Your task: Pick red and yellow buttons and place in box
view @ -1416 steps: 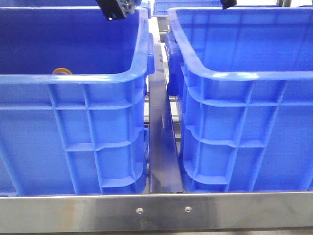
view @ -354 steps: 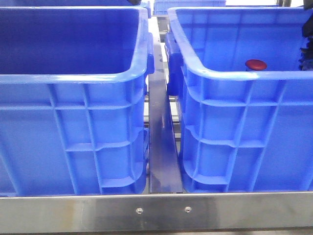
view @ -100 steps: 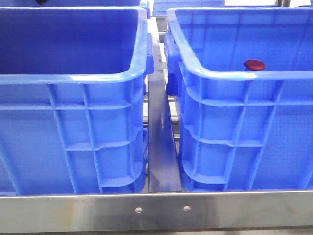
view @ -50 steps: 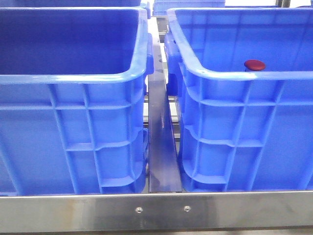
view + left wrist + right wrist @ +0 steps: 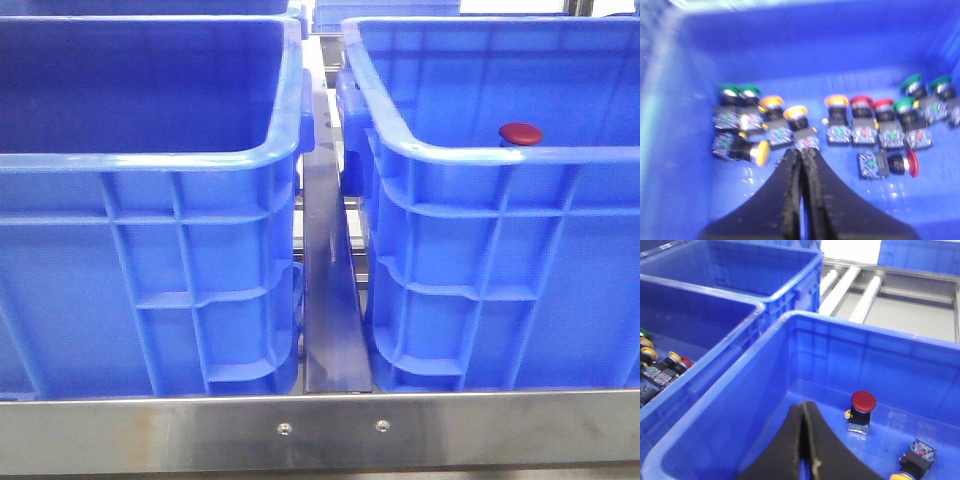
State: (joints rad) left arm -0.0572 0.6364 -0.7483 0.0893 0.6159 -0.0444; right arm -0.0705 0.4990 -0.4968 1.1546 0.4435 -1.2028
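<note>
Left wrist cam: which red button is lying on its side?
The lone red button lying apart from the row, cap sideways. The other two reds stand upright in the row, caps up.

A shiny metal rail (image 5: 320, 430) with two small screws (image 5: 285, 430) runs along the front. A flat metal bar (image 5: 328, 290) goes back from it. Farther off lie pale metal rollers (image 5: 840, 282) in bright light.

Two blue crates (image 5: 150, 250) on a metal frame (image 5: 320, 430).
</note>
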